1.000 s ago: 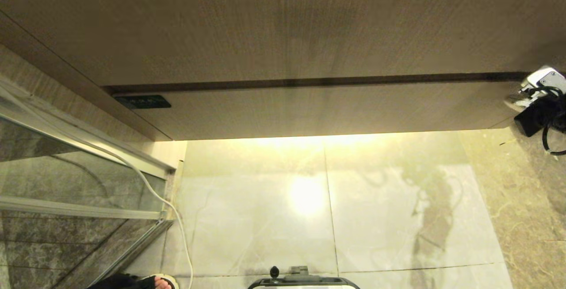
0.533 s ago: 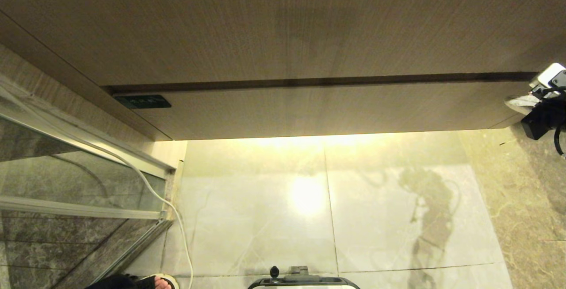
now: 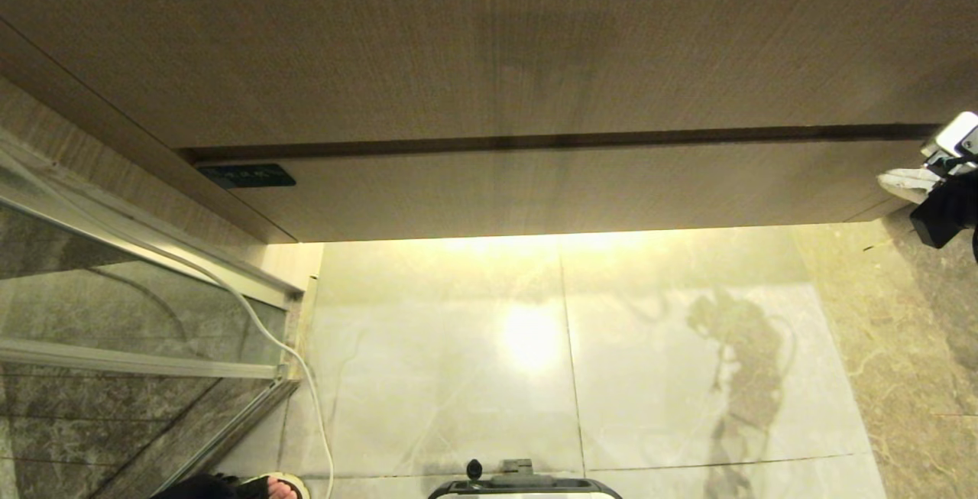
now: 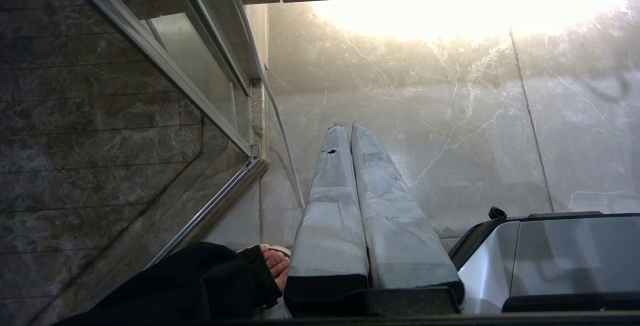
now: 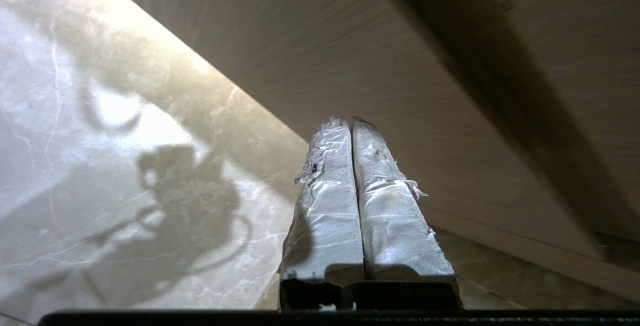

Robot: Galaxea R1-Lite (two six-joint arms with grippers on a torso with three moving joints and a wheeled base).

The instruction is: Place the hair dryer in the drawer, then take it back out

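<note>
Fingers of the right arm pressed together, empty, tips near the closed drawer front.

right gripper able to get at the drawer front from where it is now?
Probably yes. The right gripper, shut and empty, sits close to the closed drawer front near its right end; nothing stands between them.
</note>
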